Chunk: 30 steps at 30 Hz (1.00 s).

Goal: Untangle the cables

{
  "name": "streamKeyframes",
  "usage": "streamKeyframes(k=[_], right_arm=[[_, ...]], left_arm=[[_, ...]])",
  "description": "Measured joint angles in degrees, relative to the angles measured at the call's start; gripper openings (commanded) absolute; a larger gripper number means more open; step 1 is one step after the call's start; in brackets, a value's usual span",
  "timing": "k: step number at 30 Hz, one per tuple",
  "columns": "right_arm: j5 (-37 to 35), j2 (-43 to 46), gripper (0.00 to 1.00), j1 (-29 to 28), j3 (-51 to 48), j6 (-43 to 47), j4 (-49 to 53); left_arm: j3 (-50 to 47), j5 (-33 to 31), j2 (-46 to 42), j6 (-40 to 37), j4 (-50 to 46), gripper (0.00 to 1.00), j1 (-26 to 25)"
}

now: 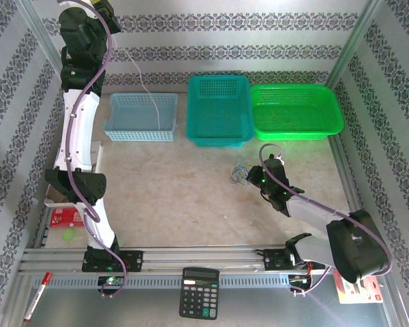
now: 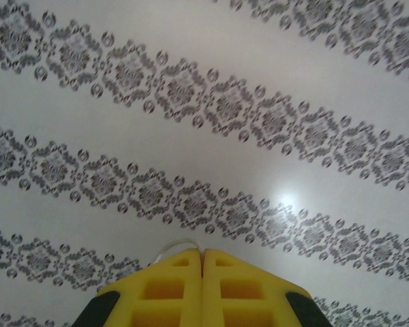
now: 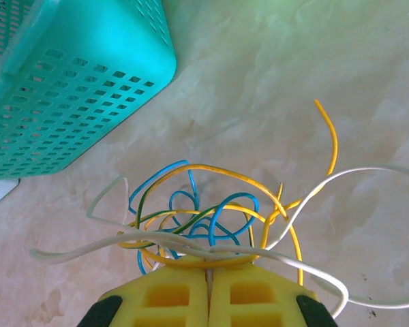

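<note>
The cables [image 3: 211, 211] are a loose tangle of thin blue, yellow, white and green-yellow wires on the beige table. In the top view the tangle [image 1: 240, 174] lies just in front of the teal basket. My right gripper [image 3: 208, 262] is shut on the tangle's near edge, with a white strand pinched between its yellow fingers [image 3: 170, 293]; from above, this gripper [image 1: 253, 178] sits just right of the tangle. My left arm [image 1: 78, 116] is raised high at the back left. Its gripper [image 2: 203, 251] is shut on a thin white cable [image 2: 172, 246], which hangs down [image 1: 144, 88] over the light blue basket.
Three baskets line the back: light blue [image 1: 116, 131], teal [image 1: 218, 136] and green [image 1: 296, 131]. The teal basket's corner [image 3: 75, 82] is close to the tangle. A calculator [image 1: 199, 293] and a red pen [image 1: 37, 294] lie at the near edge.
</note>
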State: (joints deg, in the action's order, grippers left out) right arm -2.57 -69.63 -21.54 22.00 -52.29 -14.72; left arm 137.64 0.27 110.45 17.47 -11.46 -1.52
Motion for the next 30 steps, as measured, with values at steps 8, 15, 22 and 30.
streamKeyframes(k=[8, 15, 22, 30], right_arm=[[-0.1, -0.3, 0.0, -1.1, 0.0, 1.4, 0.0], [0.1, -0.3, 0.0, -3.7, 0.4, 3.3, 0.2], [0.0, 0.3, 0.0, -6.0, 1.8, 4.6, 0.4], [-0.1, 0.0, 0.0, -7.6, 2.6, 5.0, 0.4]], left_arm=[[-20.1, 2.6, -3.9, -0.3, 4.6, 0.0, 0.5], [-34.1, 7.2, -4.2, -1.0, 6.8, 0.0, 0.5], [-49.1, 9.6, -6.1, -0.9, 9.7, 0.0, 0.5], [-55.7, 9.3, -6.9, -0.5, 11.0, 0.0, 0.5]])
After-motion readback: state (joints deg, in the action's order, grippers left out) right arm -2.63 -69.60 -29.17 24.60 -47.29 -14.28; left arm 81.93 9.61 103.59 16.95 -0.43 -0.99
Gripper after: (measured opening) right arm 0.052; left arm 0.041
